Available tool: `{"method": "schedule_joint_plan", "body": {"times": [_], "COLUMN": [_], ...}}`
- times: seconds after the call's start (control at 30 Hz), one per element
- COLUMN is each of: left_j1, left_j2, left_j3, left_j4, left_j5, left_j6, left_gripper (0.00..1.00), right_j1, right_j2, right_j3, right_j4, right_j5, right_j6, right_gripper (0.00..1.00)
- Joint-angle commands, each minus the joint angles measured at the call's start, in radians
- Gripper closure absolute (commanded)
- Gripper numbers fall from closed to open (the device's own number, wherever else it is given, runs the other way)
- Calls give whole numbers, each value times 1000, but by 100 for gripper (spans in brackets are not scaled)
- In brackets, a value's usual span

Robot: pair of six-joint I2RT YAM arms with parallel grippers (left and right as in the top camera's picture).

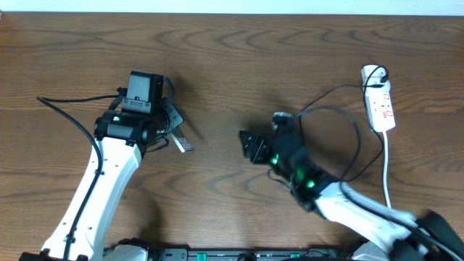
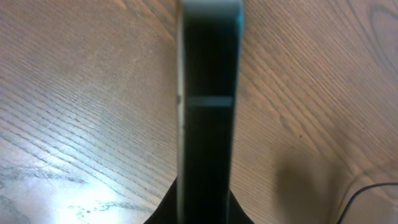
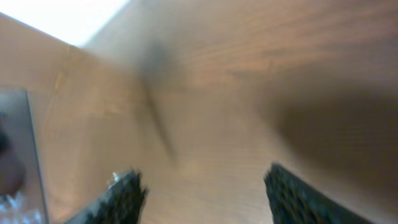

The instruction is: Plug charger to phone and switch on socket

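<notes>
My left gripper (image 1: 174, 125) is shut on the phone (image 1: 183, 142) and holds it on edge over the table. In the left wrist view the phone (image 2: 208, 112) is a dark slab seen edge-on, rising from between the jaws (image 2: 205, 202). My right gripper (image 1: 250, 145) is to the phone's right, open and empty; its two dark fingers (image 3: 205, 196) stand wide apart over bare wood. The charger's black cable (image 1: 355, 134) loops from behind the right wrist to the white adapter (image 1: 373, 73), which sits in the far end of the socket (image 1: 382, 107). The plug tip is hidden.
The socket's thick white cord (image 1: 386, 170) runs toward the front edge at the right. A glossy grey slab (image 3: 15, 149) shows at the left edge of the right wrist view. A thin black wire (image 1: 69, 109) trails left of the left arm.
</notes>
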Motion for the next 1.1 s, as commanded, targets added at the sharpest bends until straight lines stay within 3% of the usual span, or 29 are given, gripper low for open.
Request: {"method": "schedule_joint_plan", "body": {"times": [0.0, 0.13, 0.2, 0.27, 0.43, 0.87, 1.07], "left_j1": [1, 1, 1, 1, 1, 1, 1], "left_j2": [5, 44, 75, 113, 193, 219, 219], "left_j3": [18, 18, 18, 18, 18, 18, 18], "left_j4": [16, 46, 66, 76, 66, 64, 63], "left_j5": [-11, 81, 137, 180, 217, 303, 359], "left_j6": [29, 29, 29, 29, 30, 29, 29], "left_gripper": [92, 93, 93, 92, 92, 93, 92], "right_j1": [-57, -111, -147, -177, -187, -189, -195], "right_j2": [-119, -115, -108, -108, -110, -105, 0], "right_j3": [203, 408, 474, 507, 515, 513, 513], "right_j4": [-397, -822, -936, -1010, -1064, -1082, -1101], "right_j5": [163, 317, 318, 308, 297, 410, 583], "right_j6": [-155, -182, -180, -161, -159, -153, 195], "right_gripper": [38, 38, 37, 29, 1, 1, 1]}}
